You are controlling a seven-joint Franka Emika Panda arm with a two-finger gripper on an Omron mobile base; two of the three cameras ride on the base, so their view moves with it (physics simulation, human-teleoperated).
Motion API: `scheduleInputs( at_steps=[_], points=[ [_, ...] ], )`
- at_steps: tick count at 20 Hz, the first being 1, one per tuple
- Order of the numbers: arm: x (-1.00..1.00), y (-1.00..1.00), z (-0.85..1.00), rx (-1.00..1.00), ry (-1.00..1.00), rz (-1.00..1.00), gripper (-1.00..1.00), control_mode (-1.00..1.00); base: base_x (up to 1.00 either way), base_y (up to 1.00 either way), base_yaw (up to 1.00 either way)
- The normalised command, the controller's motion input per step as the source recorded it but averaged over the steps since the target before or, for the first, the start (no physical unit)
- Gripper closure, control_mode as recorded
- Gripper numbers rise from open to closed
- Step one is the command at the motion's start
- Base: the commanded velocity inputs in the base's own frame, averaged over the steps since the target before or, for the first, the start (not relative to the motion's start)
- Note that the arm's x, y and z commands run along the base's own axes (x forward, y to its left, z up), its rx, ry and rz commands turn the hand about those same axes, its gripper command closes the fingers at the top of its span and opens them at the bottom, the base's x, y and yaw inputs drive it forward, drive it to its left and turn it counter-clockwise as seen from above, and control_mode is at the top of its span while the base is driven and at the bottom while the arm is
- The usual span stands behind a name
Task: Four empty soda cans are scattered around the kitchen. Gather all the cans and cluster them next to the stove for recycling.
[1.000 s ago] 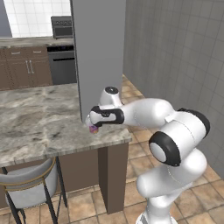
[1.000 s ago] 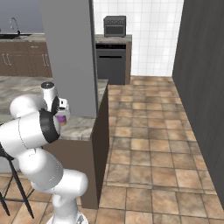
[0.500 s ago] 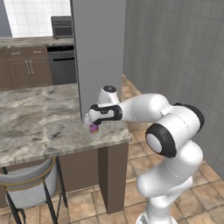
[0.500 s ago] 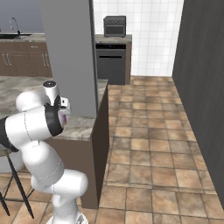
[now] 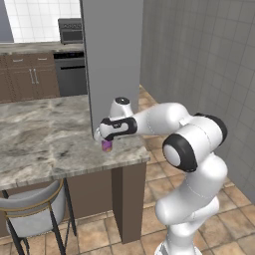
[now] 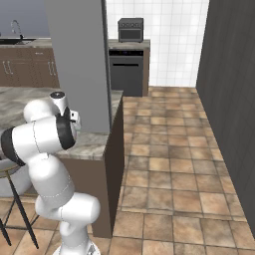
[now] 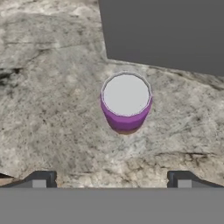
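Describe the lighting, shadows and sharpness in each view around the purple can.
Hand view: the purple can is soft-edged, evenly lit, with a faint shadow on the marble counter. Left base view: flat light, the can sits shaded under the open hand. Right base view: no glare, the dark wall is featureless.

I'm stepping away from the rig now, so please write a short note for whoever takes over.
Gripper: open, empty, above the pink-purple can.
Can: upright on the marble counter, close to the grey pillar, not yet touched.
Done: nothing gathered that these views show.
Left: lower onto this can, grip it, carry it to the stove, then find the other cans.
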Motion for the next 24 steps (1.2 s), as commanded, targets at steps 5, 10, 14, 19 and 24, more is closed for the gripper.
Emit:
scheduleInputs(
  at_steps=[5,10,14,19,24],
  points=[
    [0.14,0.0,-0.14,0.0,0.02,0.0,-1.0,-1.0,0.0,0.0,0.0],
    [0.16,0.0,-0.09,0.0,0.01,0.0,-1.0,-1.0,0.0,0.0,0.0],
    [0.18,0.01,-0.06,0.0,0.0,0.0,-1.0,-1.0,0.0,0.0,0.0],
    [0.16,0.05,-0.05,0.0,0.0,0.0,-1.0,-1.0,0.0,0.0,0.0],
    [0.15,0.07,-0.09,0.0,0.01,0.0,-1.0,-1.0,0.0,0.0,0.0]
  ],
)
